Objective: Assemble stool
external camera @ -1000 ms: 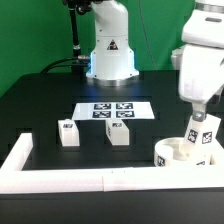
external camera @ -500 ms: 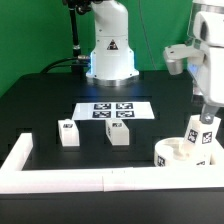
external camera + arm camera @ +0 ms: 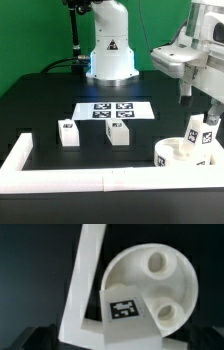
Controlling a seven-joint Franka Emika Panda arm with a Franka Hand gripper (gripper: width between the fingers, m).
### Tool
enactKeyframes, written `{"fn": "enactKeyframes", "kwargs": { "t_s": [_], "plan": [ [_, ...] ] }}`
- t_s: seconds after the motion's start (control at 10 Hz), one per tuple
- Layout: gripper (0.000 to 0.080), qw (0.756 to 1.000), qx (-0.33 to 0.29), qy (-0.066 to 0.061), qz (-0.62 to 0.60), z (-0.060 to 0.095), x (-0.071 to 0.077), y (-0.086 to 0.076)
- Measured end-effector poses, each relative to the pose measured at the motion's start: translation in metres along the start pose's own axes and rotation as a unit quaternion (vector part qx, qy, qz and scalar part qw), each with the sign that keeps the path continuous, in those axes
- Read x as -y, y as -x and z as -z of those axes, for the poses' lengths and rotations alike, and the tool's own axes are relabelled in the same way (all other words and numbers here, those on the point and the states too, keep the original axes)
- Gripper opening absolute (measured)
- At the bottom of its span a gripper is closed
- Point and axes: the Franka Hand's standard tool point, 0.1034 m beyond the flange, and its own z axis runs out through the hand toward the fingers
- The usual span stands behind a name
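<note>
The white round seat (image 3: 176, 153) lies at the exterior view's right, against the front wall. One leg block (image 3: 197, 133) with marker tags stands upright on it. My gripper (image 3: 198, 104) hangs open above that leg, apart from it, with nothing between its fingers. Two more leg blocks stand loose on the table, one (image 3: 68, 133) at the left and one (image 3: 119, 134) near the middle. In the wrist view the seat (image 3: 150, 280) shows its round holes, with the tagged leg (image 3: 125, 309) in front of it.
The marker board (image 3: 112, 112) lies flat in front of the robot base (image 3: 110, 55). A long white border wall (image 3: 80, 181) runs along the front edge and turns back at the left (image 3: 15, 156). In the wrist view it shows as a white bar (image 3: 85, 274).
The gripper has turned above the upright leg at about the same height, jaws staying wide. The leg stays standing on the seat.
</note>
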Motion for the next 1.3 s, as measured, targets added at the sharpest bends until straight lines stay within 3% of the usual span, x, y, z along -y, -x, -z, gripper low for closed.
{"fn": "enactKeyframes", "kwargs": {
  "t_s": [0.4, 0.5, 0.7, 0.8, 1.1, 1.2, 1.3],
  "plan": [
    [0.0649, 1.0, 0.002, -0.002, 0.008, -0.002, 0.001, 0.002],
    [0.0649, 0.999, 0.007, -0.028, -0.013, -0.007, 0.011, -0.013],
    [0.0649, 0.994, 0.018, -0.107, -0.024, -0.016, 0.019, -0.048],
    [0.0649, 0.994, 0.015, -0.102, -0.021, -0.015, 0.005, -0.057],
    [0.0649, 0.996, 0.009, -0.081, -0.03, -0.023, 0.001, -0.043],
    [0.0649, 0.998, 0.004, -0.055, -0.038, -0.017, -0.005, -0.033],
    [0.0649, 0.999, -0.005, -0.016, -0.043, -0.011, -0.011, -0.019]
  ]
}}
